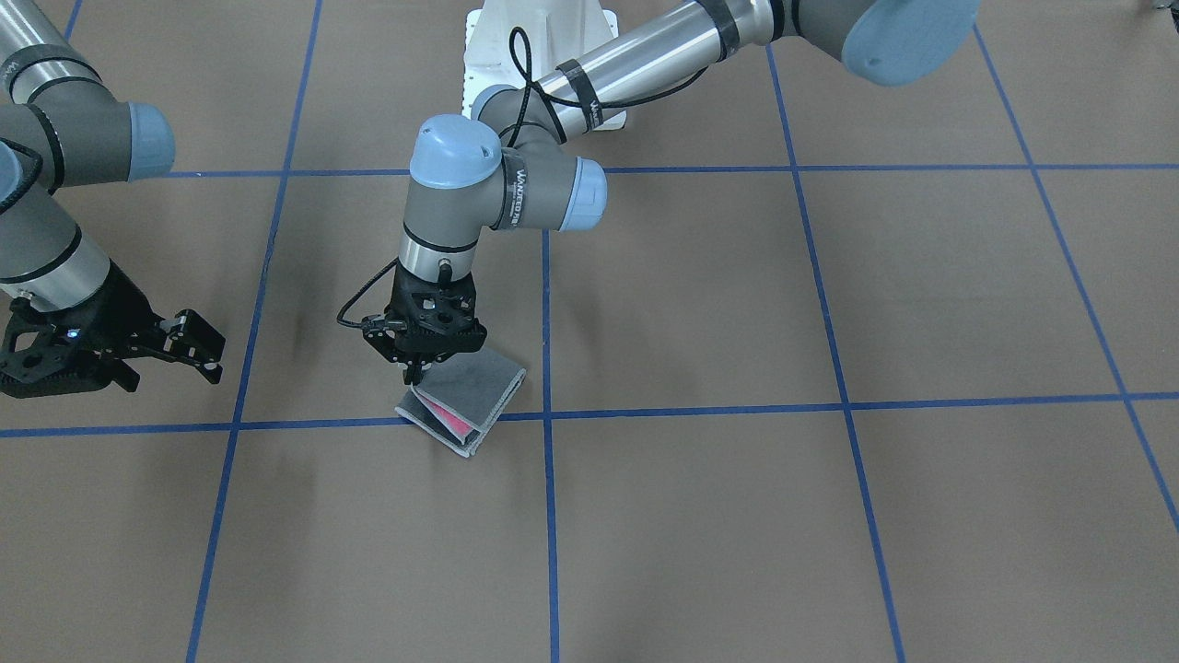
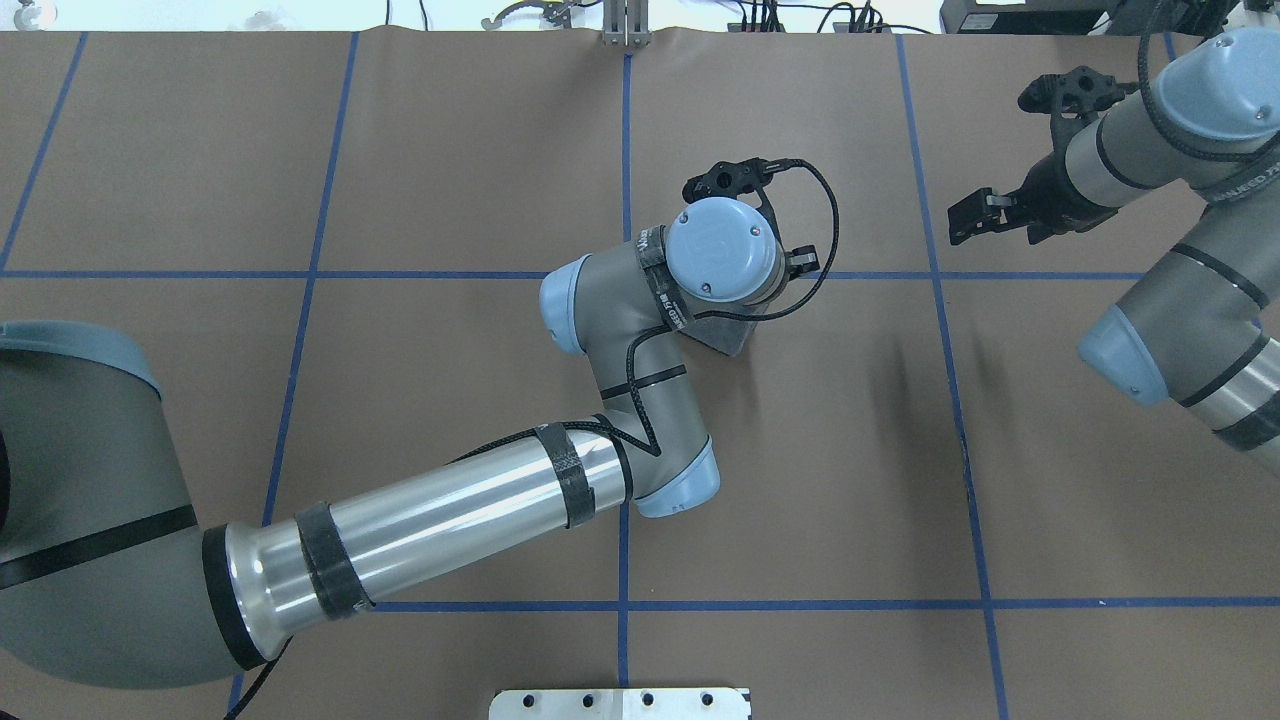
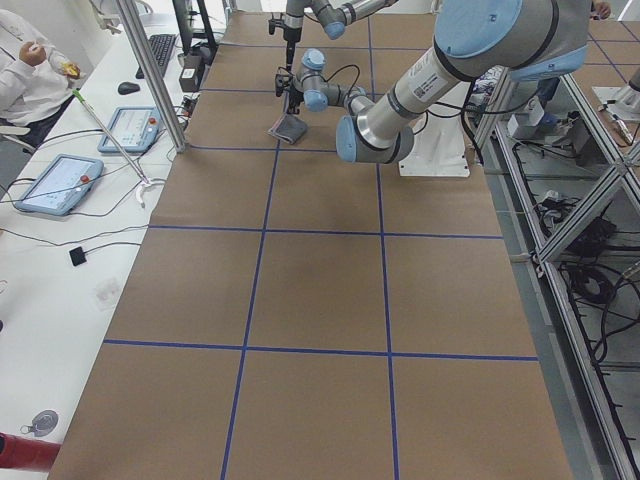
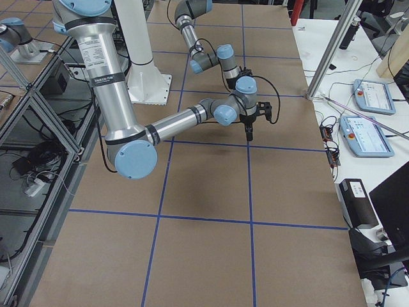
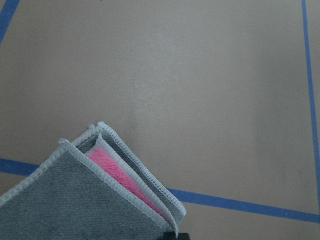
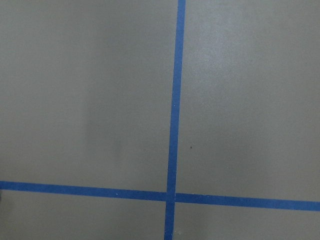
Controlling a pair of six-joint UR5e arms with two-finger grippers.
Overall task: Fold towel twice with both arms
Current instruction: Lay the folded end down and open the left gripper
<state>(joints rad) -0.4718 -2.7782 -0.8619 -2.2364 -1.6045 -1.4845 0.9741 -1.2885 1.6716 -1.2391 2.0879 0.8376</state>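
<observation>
Well, the towel (image 1: 474, 387) is soft and light, so grab its edge; the left gripper (image 1: 413, 373) pinches it, and the right gripper (image 1: 210, 359) is wide and empty.

1. From overhead, the left arm (image 2: 450, 520) hides nearly all of the towel (image 2: 735, 338); one grey corner shows beside its wrist.
2. The left wrist view's lower edge cuts the towel off.
3. In both side views, the towel's layers are too small to tell.

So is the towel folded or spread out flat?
Folded: the towel sits as a compact grey packet, and the left wrist view shows stitched edges stacked with pink between.
</observation>
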